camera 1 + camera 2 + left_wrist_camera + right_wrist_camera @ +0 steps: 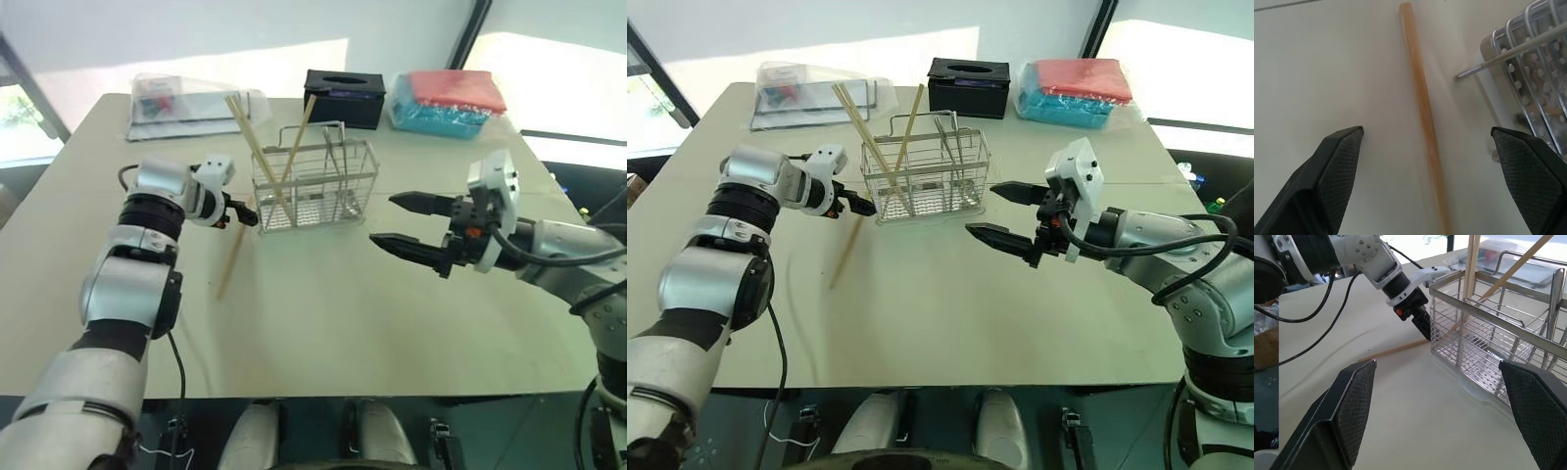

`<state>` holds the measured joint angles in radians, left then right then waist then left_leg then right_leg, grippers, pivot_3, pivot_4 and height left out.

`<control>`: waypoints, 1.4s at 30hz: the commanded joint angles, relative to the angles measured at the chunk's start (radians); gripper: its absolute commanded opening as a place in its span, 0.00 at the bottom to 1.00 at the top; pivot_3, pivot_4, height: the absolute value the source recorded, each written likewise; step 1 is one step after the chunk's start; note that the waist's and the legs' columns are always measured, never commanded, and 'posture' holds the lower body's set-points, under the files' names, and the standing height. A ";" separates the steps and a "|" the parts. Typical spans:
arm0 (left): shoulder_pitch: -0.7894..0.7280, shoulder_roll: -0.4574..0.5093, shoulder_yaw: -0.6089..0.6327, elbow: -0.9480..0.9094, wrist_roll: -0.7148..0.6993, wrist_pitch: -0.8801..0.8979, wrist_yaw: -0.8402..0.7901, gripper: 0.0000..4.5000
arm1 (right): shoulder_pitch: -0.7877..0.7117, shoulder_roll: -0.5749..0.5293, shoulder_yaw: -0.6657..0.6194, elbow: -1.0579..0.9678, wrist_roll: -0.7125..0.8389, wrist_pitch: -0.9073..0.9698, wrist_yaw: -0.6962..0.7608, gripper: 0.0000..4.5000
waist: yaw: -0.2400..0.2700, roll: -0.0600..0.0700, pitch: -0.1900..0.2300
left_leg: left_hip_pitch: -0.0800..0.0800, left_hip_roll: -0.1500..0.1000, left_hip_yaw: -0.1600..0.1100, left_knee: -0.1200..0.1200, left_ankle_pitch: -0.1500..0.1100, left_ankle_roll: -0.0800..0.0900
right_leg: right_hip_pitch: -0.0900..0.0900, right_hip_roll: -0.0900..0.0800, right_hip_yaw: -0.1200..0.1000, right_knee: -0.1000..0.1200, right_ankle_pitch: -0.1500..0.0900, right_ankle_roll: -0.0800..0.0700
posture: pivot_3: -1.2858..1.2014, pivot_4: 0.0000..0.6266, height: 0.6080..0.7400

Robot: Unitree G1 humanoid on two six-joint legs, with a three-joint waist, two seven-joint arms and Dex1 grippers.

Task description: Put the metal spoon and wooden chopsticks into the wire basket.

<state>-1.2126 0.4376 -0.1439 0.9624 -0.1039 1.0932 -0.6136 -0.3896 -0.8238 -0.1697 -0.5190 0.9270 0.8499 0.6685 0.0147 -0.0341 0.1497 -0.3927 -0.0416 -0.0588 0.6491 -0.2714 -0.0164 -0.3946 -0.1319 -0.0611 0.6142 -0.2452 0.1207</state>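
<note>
Pale wood is seen in two places: three wooden chopsticks (257,147) are leant upright in the wire basket (926,181), while one loose chopstick (1422,105) is left flat on the desk (323,313), just beside the basket at its 8 o'clock. The left gripper (1427,142) is lowered over it, jaws spread, the stick running between them untouched. The right gripper (416,227) is held spread at the basket's 4 o'clock, probably kept clear. A metal spoon (333,157) appears already stowed.
</note>
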 commanded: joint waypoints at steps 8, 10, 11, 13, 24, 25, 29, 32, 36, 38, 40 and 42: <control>0.000 -0.027 -0.010 0.100 0.068 -0.069 -0.022 0.48 | 0.018 0.012 -0.048 -0.048 0.030 -0.001 -0.039 0.93 | 0.000 0.003 -0.002 | 0.002 0.000 0.000 0.000 0.000 0.000 | 0.002 0.000 0.000 0.001 0.000 0.000 | 0.52 0.24 0.45; -0.008 -0.030 -0.003 0.117 0.075 -0.079 -0.019 0.25 | 0.021 0.013 -0.050 -0.050 0.035 -0.002 -0.044 0.93 | 0.001 0.003 -0.002 | 0.002 0.000 0.000 0.000 0.000 0.000 | 0.002 -0.001 0.000 0.000 0.000 0.000 | 0.52 0.24 0.45; -0.011 -0.030 0.000 0.123 0.077 -0.081 -0.018 0.14 | 0.022 0.013 -0.052 -0.051 0.037 -0.003 -0.046 0.93 | 0.002 0.003 -0.002 | 0.002 -0.001 0.000 0.000 0.000 0.001 | 0.002 -0.001 0.000 0.000 0.000 0.000 | 0.52 0.24 0.45; -0.016 -0.031 0.006 0.132 0.081 -0.082 -0.017 0.01 | 0.022 0.014 -0.054 -0.050 0.038 -0.003 -0.049 0.93 | 0.003 0.003 -0.002 | 0.002 -0.001 0.000 0.000 0.000 0.001 | 0.002 -0.001 0.000 0.000 0.000 0.000 | 0.52 0.24 0.45; -0.022 0.052 0.231 0.096 0.030 -0.227 0.259 0.01 | 0.016 -0.011 -0.047 -0.037 0.034 0.011 -0.027 0.93 | -0.006 0.002 -0.002 | 0.002 0.000 0.000 0.001 0.000 0.001 | 0.001 0.000 0.000 0.001 0.000 0.000 | 0.52 0.24 0.45; -0.022 0.069 0.276 0.082 0.012 -0.277 0.299 0.01 | 0.013 -0.016 -0.049 -0.038 0.039 0.016 -0.025 0.93 | -0.006 0.002 -0.002 | 0.001 0.000 0.000 0.000 0.000 0.001 | 0.000 0.000 0.000 0.001 0.000 0.000 | 0.52 0.24 0.45; -0.025 0.103 0.420 -0.006 -0.062 -0.454 0.387 0.01 | 0.020 -0.037 -0.064 -0.043 0.051 0.023 -0.014 0.93 | -0.001 0.001 -0.002 | 0.001 0.001 0.000 -0.001 0.000 0.000 | -0.002 -0.001 0.000 0.001 0.000 0.000 | 0.52 0.24 0.45; -0.042 0.108 0.553 -0.179 -0.169 -0.635 0.379 0.01 | 0.033 -0.045 -0.073 -0.044 0.048 0.026 -0.010 0.93 | 0.005 -0.001 -0.001 | 0.000 0.000 0.000 0.000 0.000 -0.001 | -0.001 -0.002 0.000 0.000 0.000 0.000 | 0.52 0.24 0.45; -0.084 0.089 0.609 -0.376 -0.279 -0.767 0.297 0.01 | 0.049 -0.039 -0.076 -0.052 0.048 0.024 -0.017 0.93 | 0.006 -0.002 -0.001 | -0.001 -0.001 0.000 0.002 0.003 -0.007 | 0.000 -0.003 0.000 -0.002 0.001 0.000 | 0.52 0.24 0.45; -0.114 0.060 0.592 -0.438 -0.319 -0.756 0.269 0.01 | 0.053 -0.032 -0.077 -0.057 0.052 0.023 -0.027 0.93 | 0.015 -0.002 -0.001 | -0.001 -0.001 0.000 0.002 0.003 -0.007 | 0.001 -0.003 -0.001 -0.002 0.001 0.000 | 0.52 0.24 0.45; -0.135 0.015 0.569 -0.486 -0.354 -0.730 0.255 0.01 | 0.056 -0.027 -0.077 -0.061 0.053 0.022 -0.034 0.93 | 0.026 -0.001 -0.002 | 0.000 -0.001 0.000 0.002 0.003 -0.007 | 0.002 -0.003 -0.001 -0.002 0.001 0.000 | 0.52 0.24 0.45; -0.134 -0.028 0.539 -0.524 -0.369 -0.714 0.244 0.01 | 0.060 -0.024 -0.077 -0.067 0.054 0.022 -0.040 0.93 | 0.028 0.000 -0.002 | 0.002 -0.001 0.000 0.003 0.000 -0.002 | 0.004 -0.002 -0.002 -0.001 0.001 0.000 | 0.52 0.24 0.45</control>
<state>-1.3309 0.4284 0.4272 0.4774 -0.4492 0.3671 -0.3540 -0.3262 -0.8458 -0.2125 -0.5543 0.9658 0.8794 0.6345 0.0423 -0.0345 0.1480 -0.3909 -0.0422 -0.0592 0.6522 -0.2710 -0.0181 -0.3901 -0.1338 -0.0627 0.6131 -0.2442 0.1211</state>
